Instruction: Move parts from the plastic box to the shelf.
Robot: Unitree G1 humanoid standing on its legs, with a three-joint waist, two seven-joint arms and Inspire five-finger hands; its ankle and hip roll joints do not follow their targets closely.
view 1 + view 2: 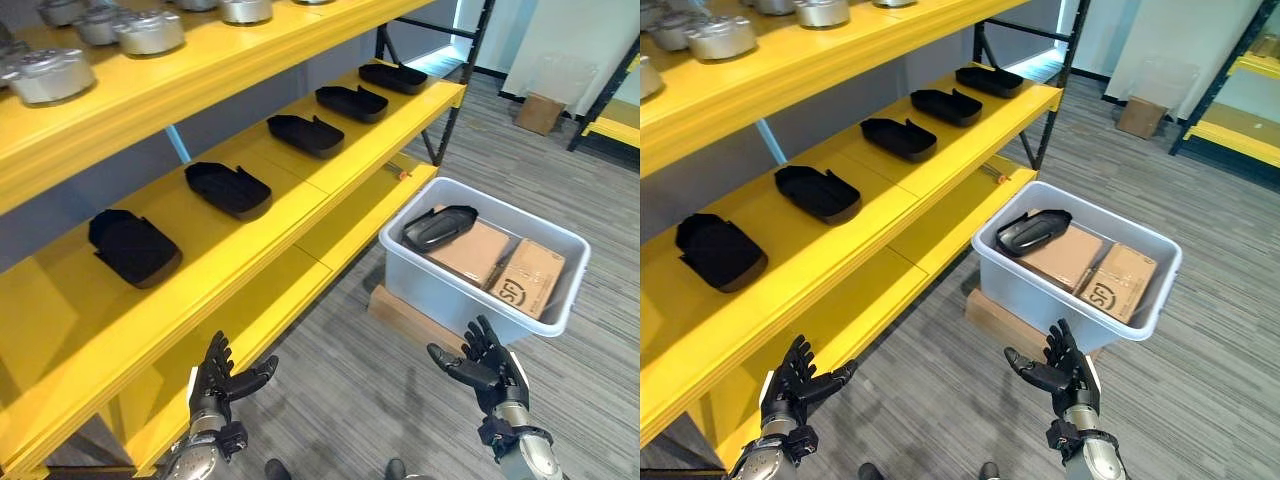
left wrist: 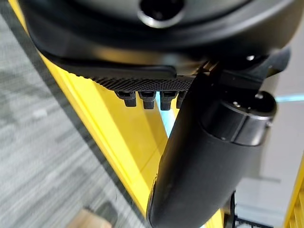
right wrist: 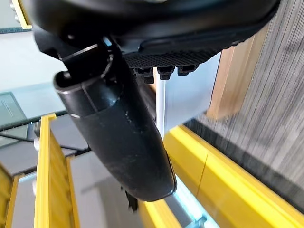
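Black part (image 1: 438, 227) lies in plastic box (image 1: 455, 290), beyond right robot hand (image 1: 487, 365).

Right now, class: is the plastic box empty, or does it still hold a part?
Not empty. One black part lies in the plastic box, resting on cardboard boxes. Both hands, left and right, hold nothing.

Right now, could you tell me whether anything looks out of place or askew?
Nothing stands out. Five black parts sit in a row on the yellow shelf; one more black part rests on cardboard boxes inside the plastic box.
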